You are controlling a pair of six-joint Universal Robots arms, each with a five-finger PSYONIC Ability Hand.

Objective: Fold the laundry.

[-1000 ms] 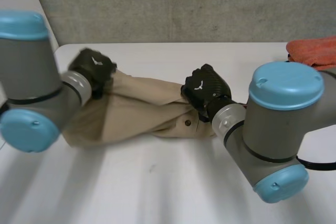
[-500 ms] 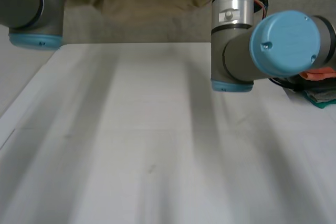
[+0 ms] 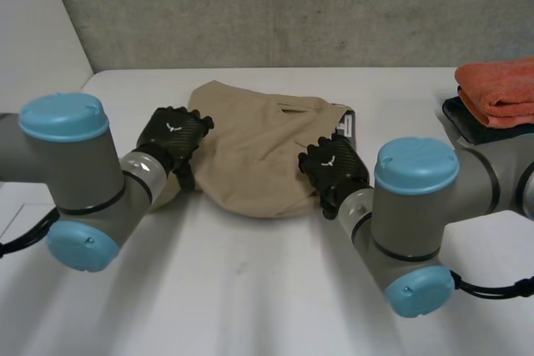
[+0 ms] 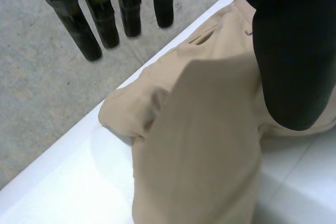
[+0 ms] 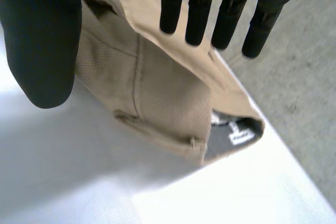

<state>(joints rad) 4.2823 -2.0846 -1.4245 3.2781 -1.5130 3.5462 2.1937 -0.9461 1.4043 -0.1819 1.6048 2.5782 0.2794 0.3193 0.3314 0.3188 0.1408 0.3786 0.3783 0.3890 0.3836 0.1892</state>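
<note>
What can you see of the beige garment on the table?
The beige garment looks like twill trousers or shorts, lying loosely bunched and creased on the white table, not yet neatly folded. A pocket slit shows on top; at one end the waistband gapes, showing dark lining and a white label. The left hand and right hand, both open, flank its opposite edges.

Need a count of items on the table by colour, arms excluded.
Tan: 1, garment
Orange: 1, folded cloth
Dark: 1, item under the cloth
Total: 3
</note>
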